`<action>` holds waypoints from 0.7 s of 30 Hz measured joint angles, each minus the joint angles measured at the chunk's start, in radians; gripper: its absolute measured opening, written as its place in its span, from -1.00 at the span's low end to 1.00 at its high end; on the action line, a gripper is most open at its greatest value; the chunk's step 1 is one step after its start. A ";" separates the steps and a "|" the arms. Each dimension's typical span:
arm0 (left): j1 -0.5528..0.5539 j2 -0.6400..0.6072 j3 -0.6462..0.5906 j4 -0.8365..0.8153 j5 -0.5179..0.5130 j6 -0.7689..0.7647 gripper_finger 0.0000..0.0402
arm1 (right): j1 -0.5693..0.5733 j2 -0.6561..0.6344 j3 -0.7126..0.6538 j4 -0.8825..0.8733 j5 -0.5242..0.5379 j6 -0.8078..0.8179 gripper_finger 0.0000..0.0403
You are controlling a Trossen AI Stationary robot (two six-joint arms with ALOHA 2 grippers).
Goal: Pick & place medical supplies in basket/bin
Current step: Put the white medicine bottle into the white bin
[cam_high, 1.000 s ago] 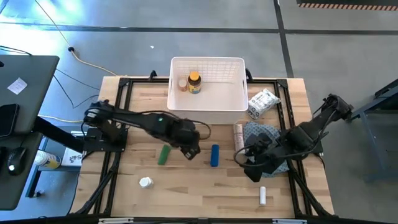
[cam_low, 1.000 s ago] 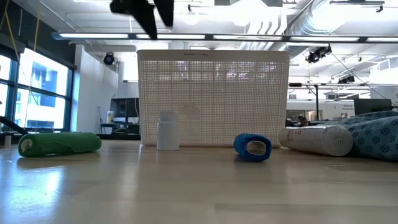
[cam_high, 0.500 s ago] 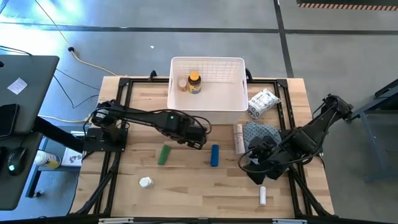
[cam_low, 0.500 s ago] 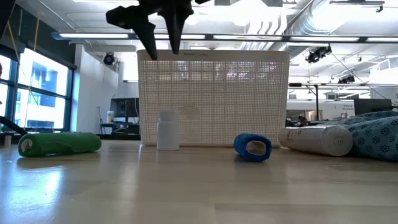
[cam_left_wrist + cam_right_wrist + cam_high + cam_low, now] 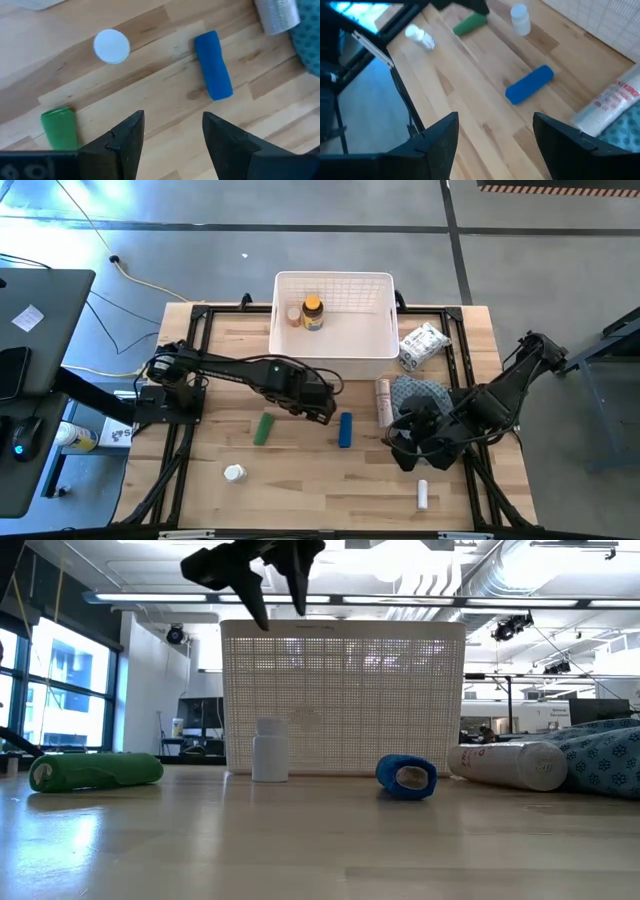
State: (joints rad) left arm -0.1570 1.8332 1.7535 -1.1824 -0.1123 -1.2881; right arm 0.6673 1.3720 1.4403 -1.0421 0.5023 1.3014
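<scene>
Bare tabletop (image 5: 300, 470) surrounds 2 empty grippers, left gripper (image 5: 322, 409) and right gripper (image 5: 402, 450), jaws apart.

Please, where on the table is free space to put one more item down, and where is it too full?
Bare wood lies along the near edge, between the white bottle and the small white tube, below the blue roll. It is crowded at the right, where the cloth, the long tube and the right gripper sit close.
</scene>
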 joint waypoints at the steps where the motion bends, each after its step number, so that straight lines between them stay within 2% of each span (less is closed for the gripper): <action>1: 0.000 0.000 0.000 0.008 0.000 0.000 0.16 | -0.002 0.000 0.000 0.006 0.004 0.000 0.22; 21: 0.000 0.000 0.000 0.053 0.032 -0.001 0.16 | -0.007 0.000 0.000 0.009 0.003 -0.071 0.22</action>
State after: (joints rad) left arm -0.1570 1.8332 1.7531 -1.1297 -0.0803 -1.2894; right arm 0.6605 1.3720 1.4403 -1.0328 0.5054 1.2303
